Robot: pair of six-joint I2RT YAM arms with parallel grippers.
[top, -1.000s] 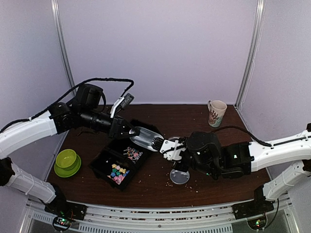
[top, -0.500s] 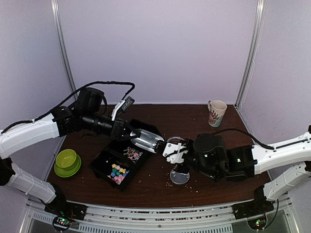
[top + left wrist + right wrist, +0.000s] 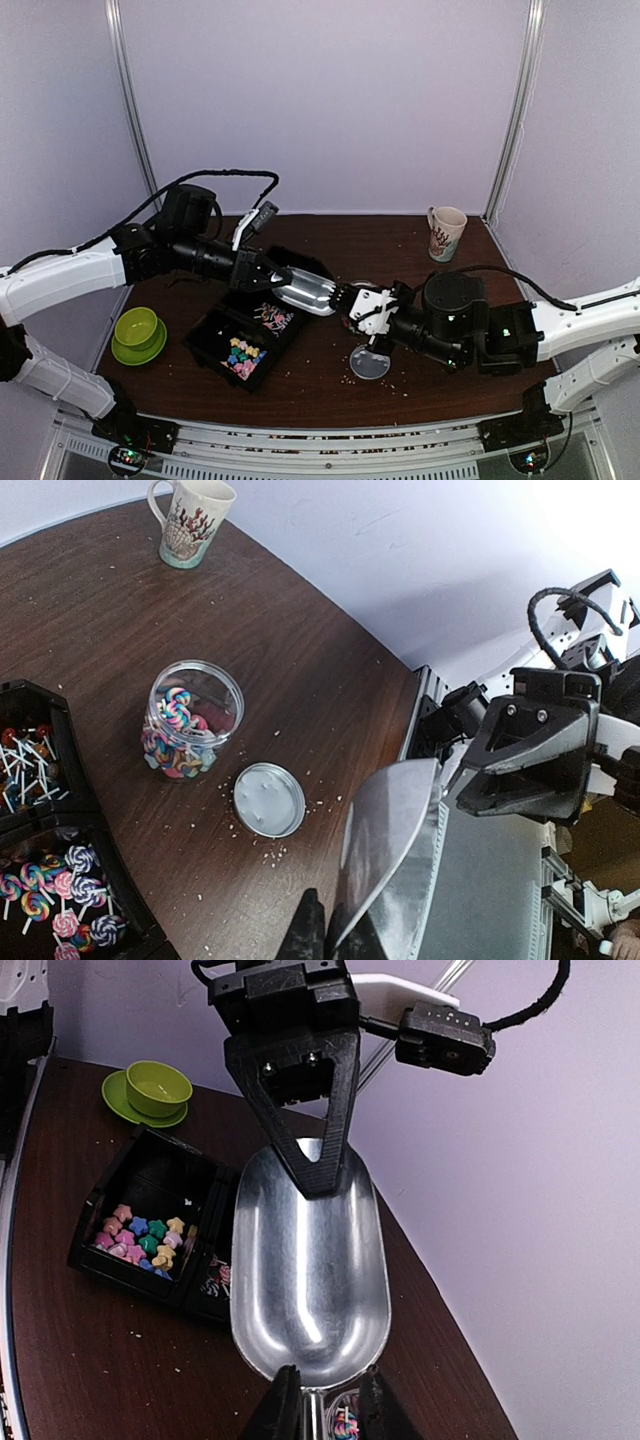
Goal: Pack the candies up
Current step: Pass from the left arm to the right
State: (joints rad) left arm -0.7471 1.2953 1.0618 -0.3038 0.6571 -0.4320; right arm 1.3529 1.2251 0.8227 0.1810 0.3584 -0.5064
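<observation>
Left gripper (image 3: 272, 282) is clamped tight on one end of the scoop (image 3: 305, 290). In the right wrist view its black jaws pinch the far rim of the bowl.

Right gripper (image 3: 325, 1405) straddles the scoop's narrow end, one finger on each side. Jaws are only slightly apart, and I can't tell whether they actually grip it or just flank it.

The scoop hangs in the air between the two grippers, and its bowl looks bare in the right wrist view.

Candies (image 3: 243, 352):
- Pastel stars sit in the near compartment of the black tray (image 3: 205, 335), below and left of the left jaws.
- Swirl lollipops lie in the tray compartment next to it, almost under the left jaws.
- More swirl lollipops are in the open glass jar (image 3: 192, 720). It stands under the scoop's narrow end, directly beneath the right jaws, and a bit of colour shows there in the right wrist view.

The lid (image 3: 370, 363) lies flat on the table (image 3: 470, 290), just on the near side of the right jaws and apart from the jar.

The mug (image 3: 446, 232) is well beyond the right jaws, at the far right. The green cup (image 3: 138, 330) on its saucer is well to the left of the left jaws. Pale crumbs (image 3: 270, 855) are scattered around the lid.
</observation>
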